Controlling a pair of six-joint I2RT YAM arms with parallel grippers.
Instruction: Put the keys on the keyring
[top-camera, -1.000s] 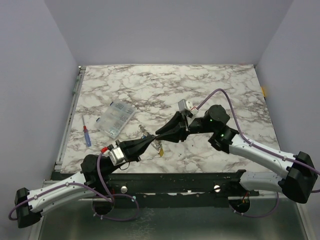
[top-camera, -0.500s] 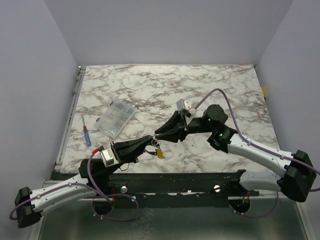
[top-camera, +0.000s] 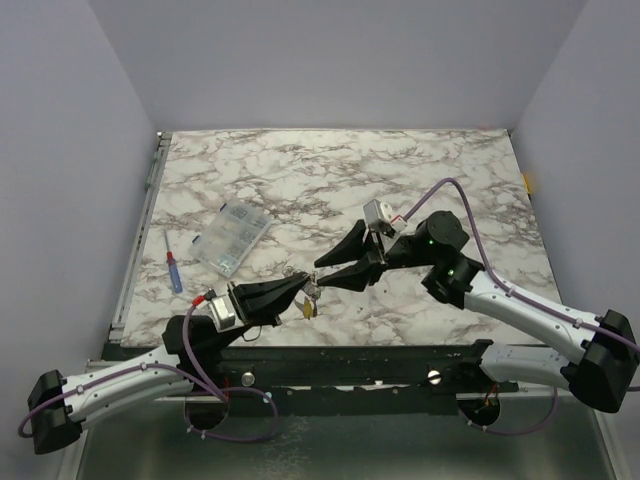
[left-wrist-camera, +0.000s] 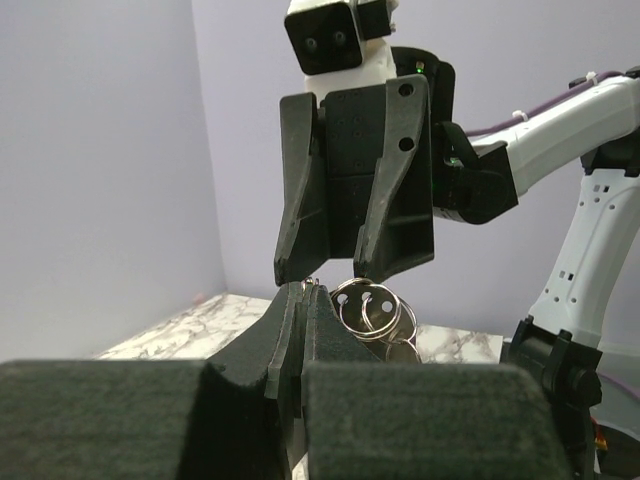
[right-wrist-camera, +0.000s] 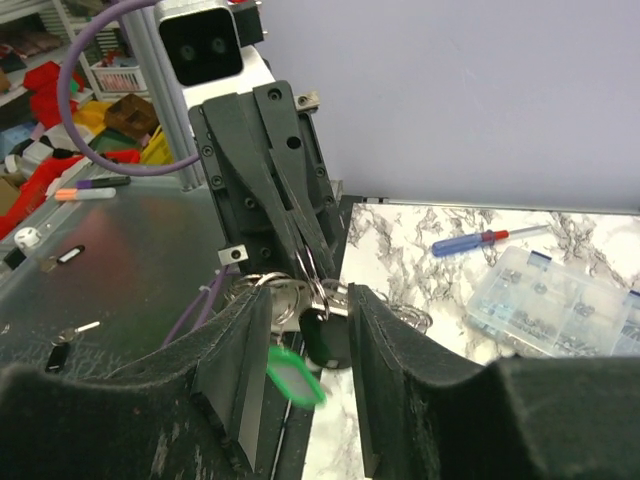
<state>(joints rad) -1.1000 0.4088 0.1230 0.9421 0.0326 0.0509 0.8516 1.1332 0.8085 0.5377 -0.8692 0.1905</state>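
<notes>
One key at a time works best. The right end effector (top-camera: 320, 273), jaws parted and empty just beyond the tip of the left end effector (top-camera: 300, 288), should pinch a single head squarely. The left one is clamped shut on the keyring (left-wrist-camera: 372, 305), silvery metal loops. The keys (right-wrist-camera: 295, 380), with green and yellow heads, dangle just beneath that tip.

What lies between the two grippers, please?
The keyring with keys, pinched by the left gripper, sits just outside the fingertips of the open right gripper; both wrist views show it.
</notes>
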